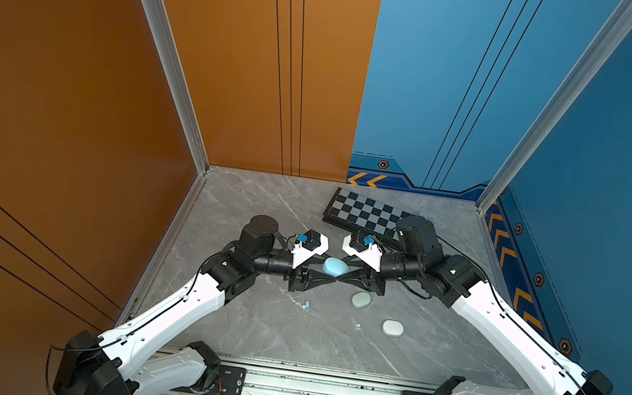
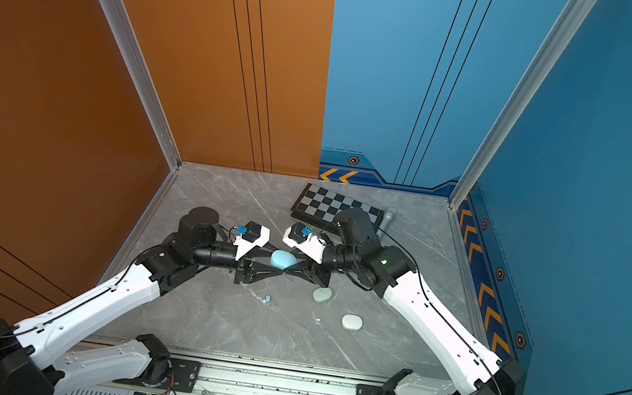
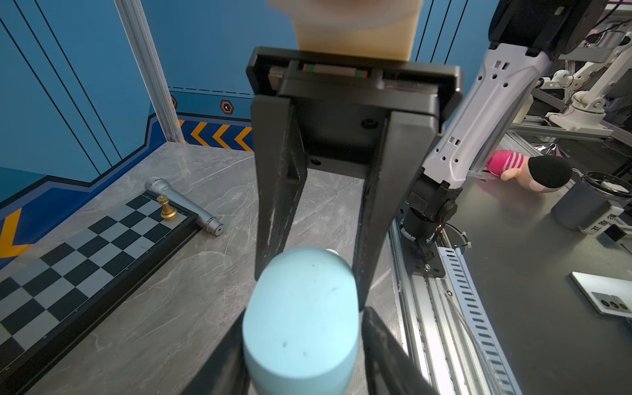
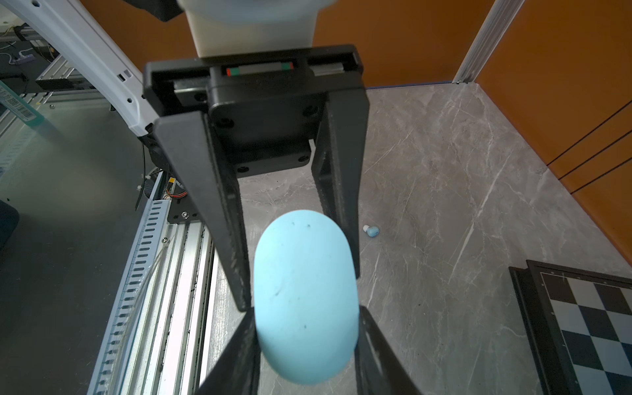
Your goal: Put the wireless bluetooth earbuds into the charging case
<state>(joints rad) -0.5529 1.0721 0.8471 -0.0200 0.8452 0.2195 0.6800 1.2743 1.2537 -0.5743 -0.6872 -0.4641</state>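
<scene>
Blue case (image 1: 335,267) between my two claws.
The right claw (image 1: 343,272) grips one end; the left claw (image 1: 328,271) brackets the other end, its grip I cannot tell. One blue earbud (image 1: 306,304) lies on the table (image 1: 246,323), near them, untouched.

We log both top views high overhead, looking steeply down on the worktop (image 1: 285,341); wrist cameras face each other, close on the shared blue charging case (image 3: 301,325).
</scene>
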